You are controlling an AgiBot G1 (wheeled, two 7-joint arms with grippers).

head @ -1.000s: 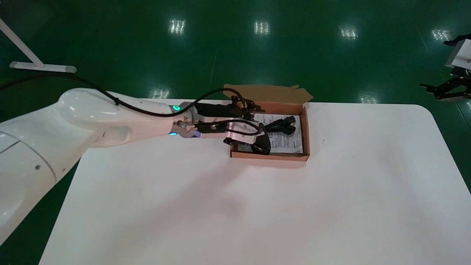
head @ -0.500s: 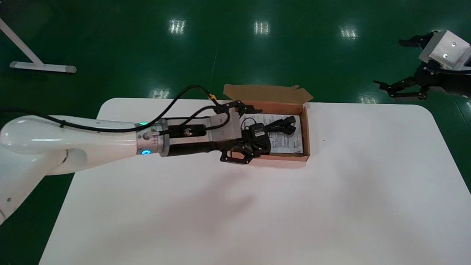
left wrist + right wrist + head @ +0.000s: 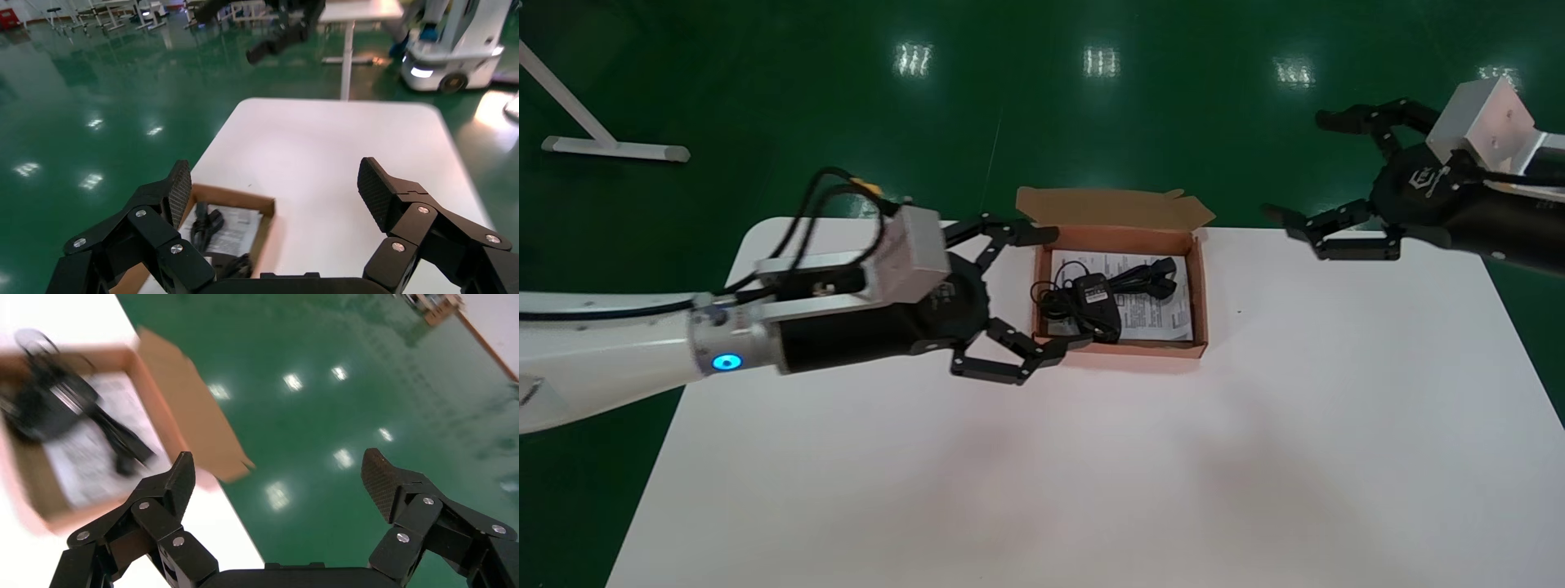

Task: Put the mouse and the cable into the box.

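At the left, the left gripper (image 3: pixel 1054 291) hovers over the white table (image 3: pixel 1009 457), its jaws spread wide and empty, with its fingertips just beside the left wall of the cardboard box (image 3: pixel 1198 286). The box sits at the table's far middle with its flap (image 3: pixel 1107 208) folded back on the far side. Inside it, the black mouse (image 3: pixel 1093 292) and the bundled cable (image 3: pixel 1147 278) lie on a printed sheet (image 3: pixel 1164 314). At the far right, well apart from the box, the right gripper (image 3: pixel 1302 167) hangs raised with its jaws also wide apart, gripping nothing.
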